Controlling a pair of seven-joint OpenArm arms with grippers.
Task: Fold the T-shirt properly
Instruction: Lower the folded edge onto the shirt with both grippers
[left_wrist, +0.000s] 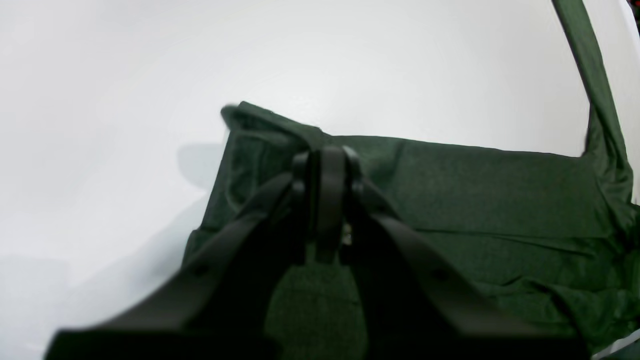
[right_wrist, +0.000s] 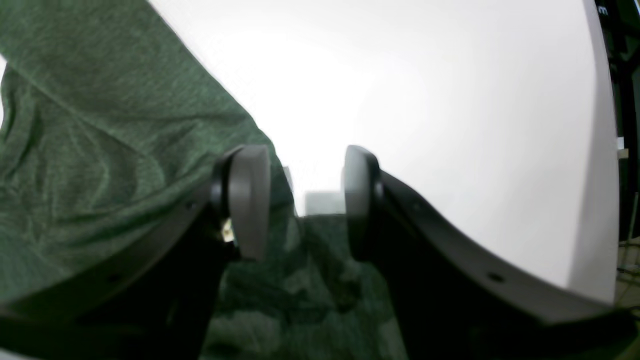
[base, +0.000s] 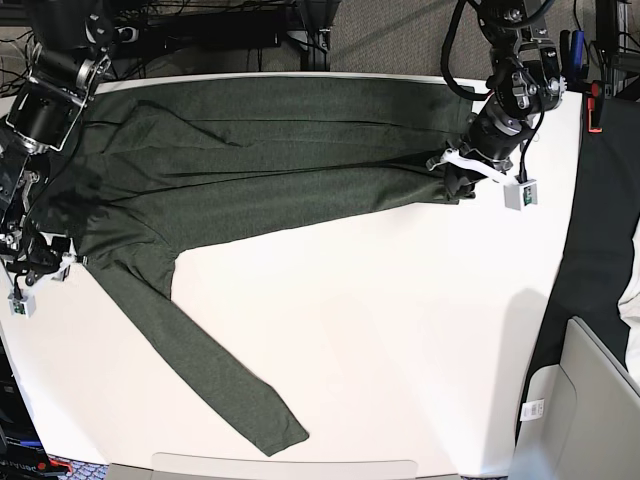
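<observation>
Two wrist views add detail — left gripper (left_wrist: 327, 165) clamped on T-shirt (base: 260, 150) hem; right gripper (right_wrist: 305, 200) jaws apart.

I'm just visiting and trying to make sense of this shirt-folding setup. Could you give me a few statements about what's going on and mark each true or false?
1. The shirt is dark green with no print. True.
2. The right gripper is clamped shut on the cloth. False: its jaws stand apart, with cloth lying beneath them.
3. The left gripper is shut on the shirt. True: it pinches a fold at the shirt's edge.
4. One sleeve lies stretched out across the white table. True.
5. The shirt is already folded into a neat square. False: it lies spread long across the table's far side.
</observation>
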